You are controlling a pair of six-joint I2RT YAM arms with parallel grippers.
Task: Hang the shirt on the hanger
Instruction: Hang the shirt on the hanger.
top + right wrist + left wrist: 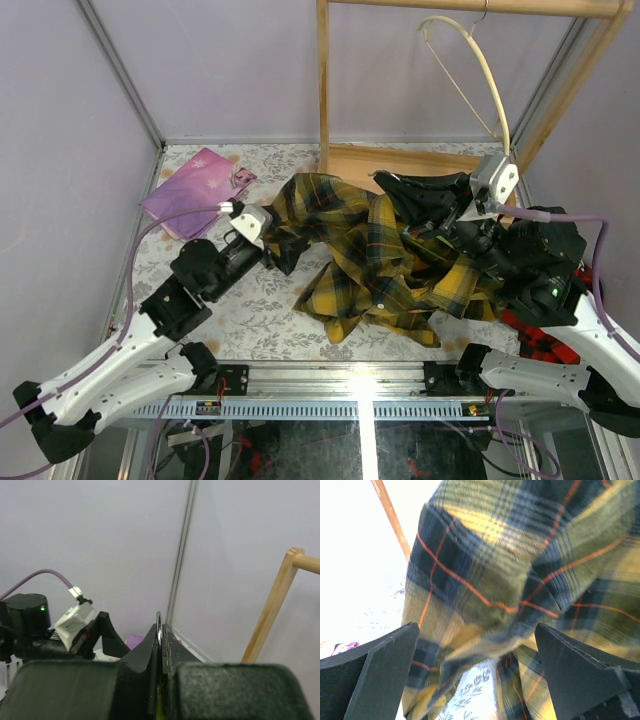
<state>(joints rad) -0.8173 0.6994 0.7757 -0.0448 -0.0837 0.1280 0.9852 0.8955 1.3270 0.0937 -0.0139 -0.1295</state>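
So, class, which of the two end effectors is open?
The left end effector: its fingers stand wide apart in front of the yellow plaid shirt, whereas the right end effector is shut on the thin metal hook of the hanger.

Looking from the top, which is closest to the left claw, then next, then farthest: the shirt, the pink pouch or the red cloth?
1. Shirt, right at the left claw.
2. Pink pouch, back left.
3. Red cloth, far right.

Pale lilac walls (pixel 230 70), floral-patterned tabletop (pixel 260 320), wooden rack (pixel 323 90) at the back.
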